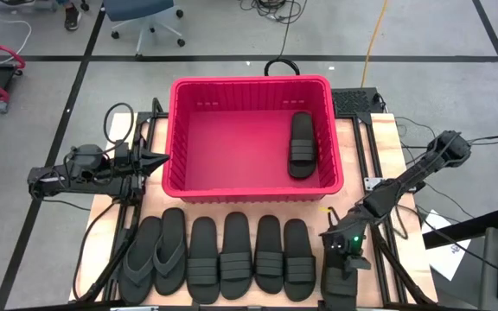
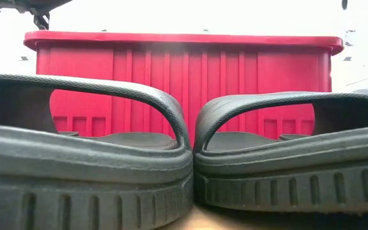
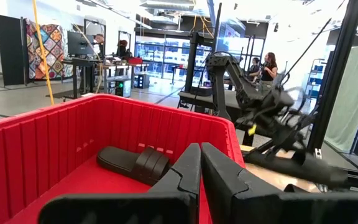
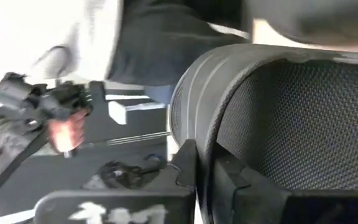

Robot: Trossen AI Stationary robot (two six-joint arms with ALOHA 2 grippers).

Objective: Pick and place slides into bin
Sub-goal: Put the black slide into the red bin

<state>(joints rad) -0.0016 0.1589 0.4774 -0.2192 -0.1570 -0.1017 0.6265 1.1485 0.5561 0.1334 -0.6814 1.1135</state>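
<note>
**Right gripper clamping the end slide; one slide lying in the bin**

Beside the bin's [image 1: 253, 138] near right corner, the right gripper [image 1: 342, 263] is reaching down over the outermost band-strap slide [image 1: 340, 289], which is held up off the table at the right end of the row in front of the bin. Through the right wrist view, the dark fingers [image 4: 188, 168] are sitting pinched on the ribbed strap [image 4: 194, 99] of that slide, so the claw is clenching on it. A person's hand [image 4: 64, 134] is showing in the room behind, gripping a dark handle.

Inside the bin, one band-strap slide [image 1: 301, 145] is resting on the floor against the right wall, lying lengthwise. The left wrist view is showing the same slide [image 3: 132, 163] on the red floor.

Along the bin's near wall, six slides are lying side by side: two thong-strapped flip-flops [image 1: 154, 257] at the left end and four band-strap slides [image 1: 249, 257] next to them. Two of these are filling the low view, touching at their edges, with the bin's ribbed wall [image 2: 184, 83] standing behind.

Just off the bin's left wall, the left gripper [image 1: 154, 160] is hovering, its fingers [image 3: 188, 168] pressing together with nothing between them.
</note>
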